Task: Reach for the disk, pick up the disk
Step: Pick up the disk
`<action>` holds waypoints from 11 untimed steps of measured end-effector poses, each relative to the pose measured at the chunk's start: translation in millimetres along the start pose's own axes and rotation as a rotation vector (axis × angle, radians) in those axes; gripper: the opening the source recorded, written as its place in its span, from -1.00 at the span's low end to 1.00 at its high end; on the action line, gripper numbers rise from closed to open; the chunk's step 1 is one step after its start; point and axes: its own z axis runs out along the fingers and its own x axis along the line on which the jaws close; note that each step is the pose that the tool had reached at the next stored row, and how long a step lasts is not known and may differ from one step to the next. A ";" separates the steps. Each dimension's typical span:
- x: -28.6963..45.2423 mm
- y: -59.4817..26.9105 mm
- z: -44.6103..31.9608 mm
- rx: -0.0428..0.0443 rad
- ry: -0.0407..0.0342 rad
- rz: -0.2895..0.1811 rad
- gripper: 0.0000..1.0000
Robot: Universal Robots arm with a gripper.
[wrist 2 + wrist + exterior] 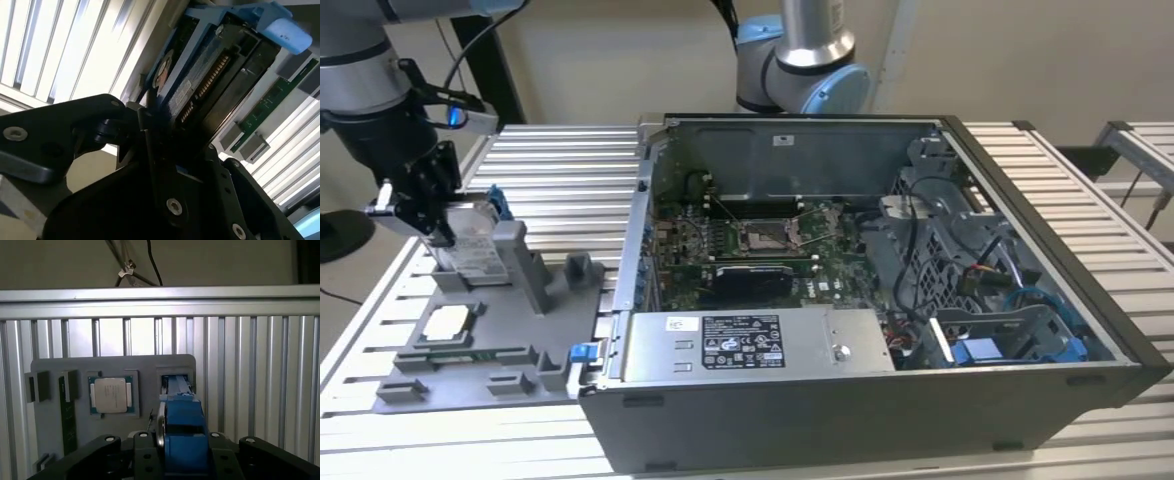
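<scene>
The disk (478,248) stands on edge in a slot of the grey fixture plate (507,375) at the exterior view's left, its silver body framed by a blue bracket. My gripper (438,228) comes down on its upper end from above. In the first wrist view the disk's blue bracket (182,440) lies between the two black fingers of the gripper (181,442), which sit close against its sides. The second wrist view shows the disk's underside (200,75) with a black finger (146,131) pressed on its edge. The disk's lower end is still in the slot.
A small square chip (450,320) and a memory stick (67,410) also sit in the fixture plate. The open computer case (1067,330) with its grey power supply box (747,345) stands just to the exterior view's right. A second arm (801,60) rises behind it.
</scene>
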 end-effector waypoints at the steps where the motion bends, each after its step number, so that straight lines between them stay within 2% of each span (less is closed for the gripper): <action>1: 0.0 0.0 0.1 0.0000 0.0000 0.000 -1.00; 11: 0.0 0.0 1.1 0.0000 0.0000 0.000 -1.00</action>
